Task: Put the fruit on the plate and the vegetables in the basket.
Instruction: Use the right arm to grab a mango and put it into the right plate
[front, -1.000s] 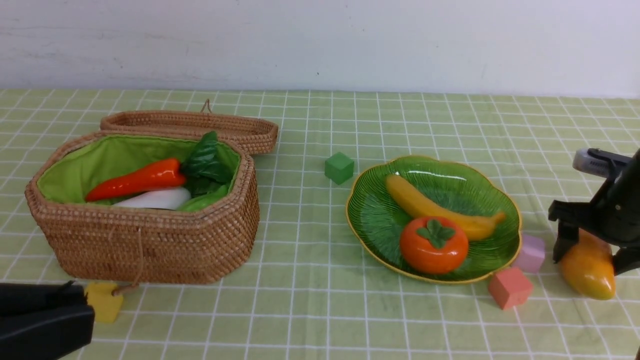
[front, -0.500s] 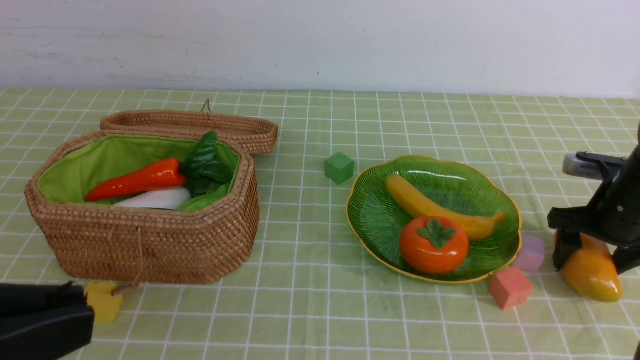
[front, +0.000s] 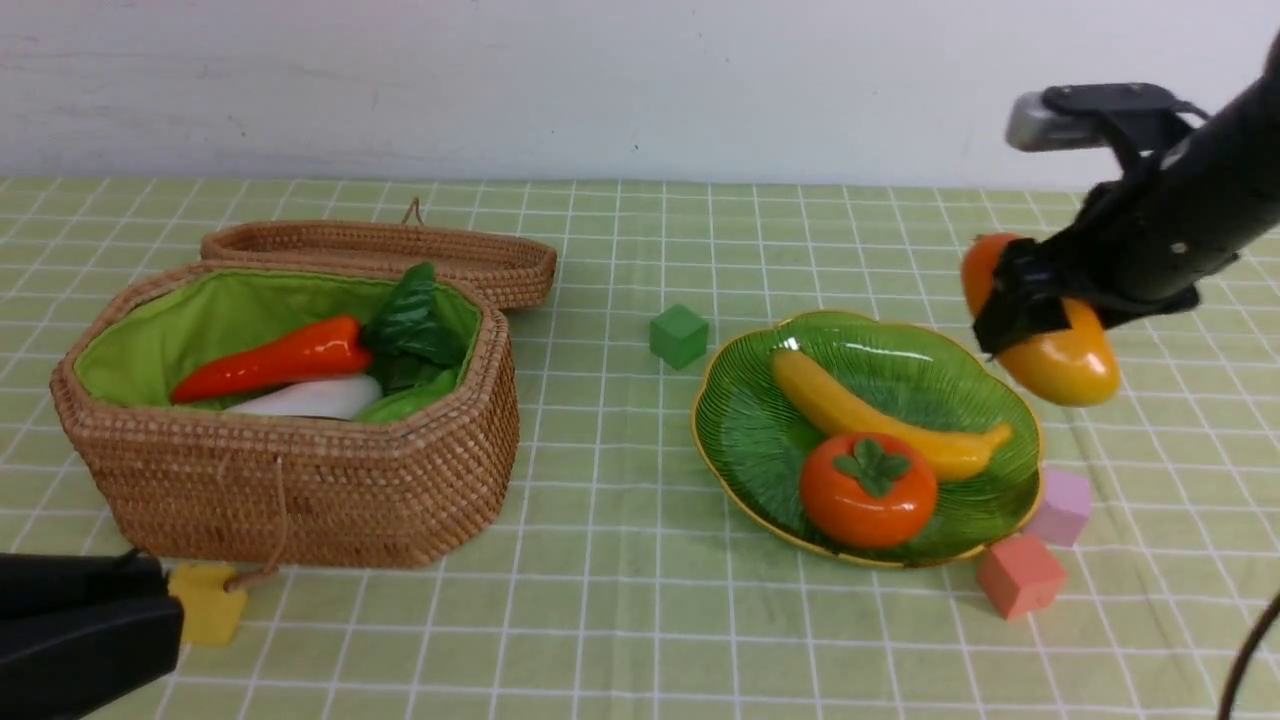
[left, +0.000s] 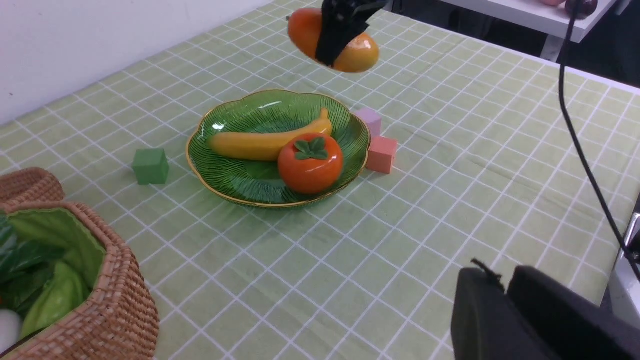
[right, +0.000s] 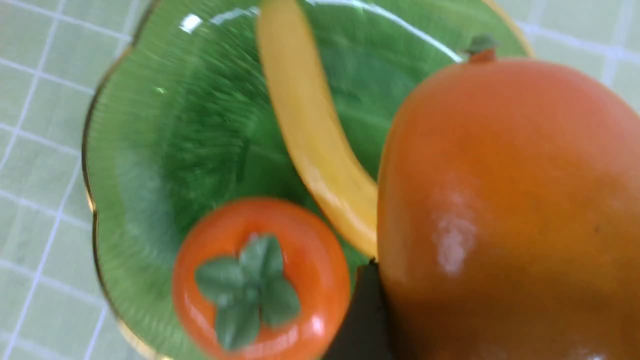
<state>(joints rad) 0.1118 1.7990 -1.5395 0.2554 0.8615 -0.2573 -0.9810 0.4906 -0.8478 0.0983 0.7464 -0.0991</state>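
My right gripper (front: 1040, 310) is spread wide around the orange-yellow mango (front: 1060, 355) and holds it in the air just past the right rim of the green plate (front: 750, 440). The mango fills the right part of the right wrist view (right: 505, 200). The banana (front: 880, 415) and the persimmon (front: 868, 490) lie on the plate. The wicker basket (front: 300, 480) at the left holds the red pepper, the white radish (front: 310, 398) and green leaves; the cucumber and eggplant are hidden. My left gripper (front: 150, 620) rests shut and empty at the near left.
A green cube (front: 678, 335) sits left of the plate. A pink cube (front: 1062, 505) and a salmon cube (front: 1020, 575) sit at the plate's near right. A yellow cube (front: 208, 603) lies in front of the basket. The basket lid (front: 380, 250) lies open behind it.
My right gripper has lifted the mango off the cloth and carried it up and left, from beside the pink cube to above the plate's right rim. The left arm has barely moved.
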